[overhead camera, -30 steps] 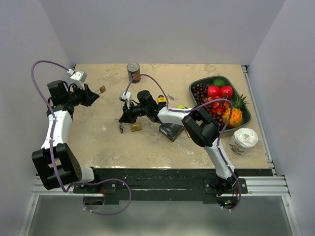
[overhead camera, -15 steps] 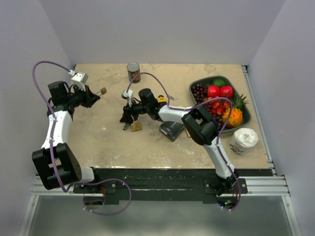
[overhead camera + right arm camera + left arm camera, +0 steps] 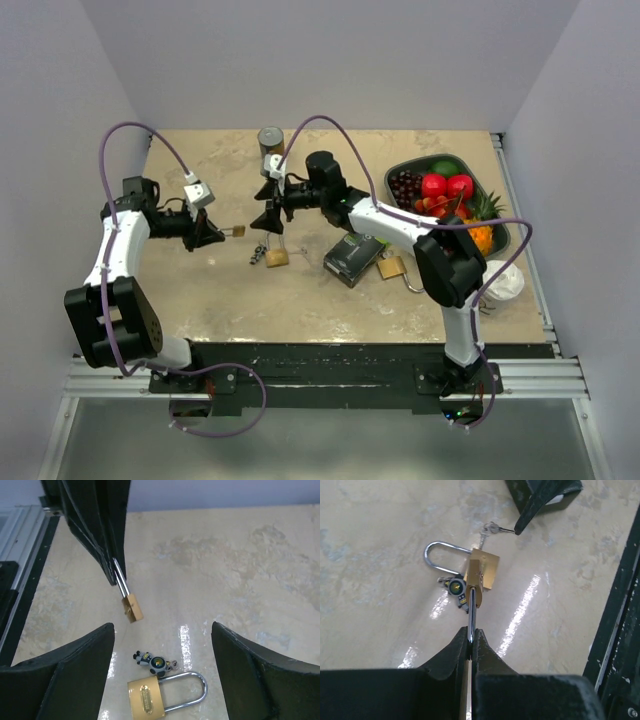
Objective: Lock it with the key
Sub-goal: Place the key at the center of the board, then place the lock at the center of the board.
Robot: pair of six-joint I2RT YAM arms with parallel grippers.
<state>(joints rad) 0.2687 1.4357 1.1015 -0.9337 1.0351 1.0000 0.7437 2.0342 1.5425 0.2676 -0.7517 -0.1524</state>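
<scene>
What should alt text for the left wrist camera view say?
The left hand, pinched shut, holds a small brass padlock by its silver shackle above the beige table. Beneath it lies a second brass padlock with keys beside it.

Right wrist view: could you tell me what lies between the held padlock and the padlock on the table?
A small key charm lies between the held padlock and the lying padlock, as the right wrist view shows.
</scene>
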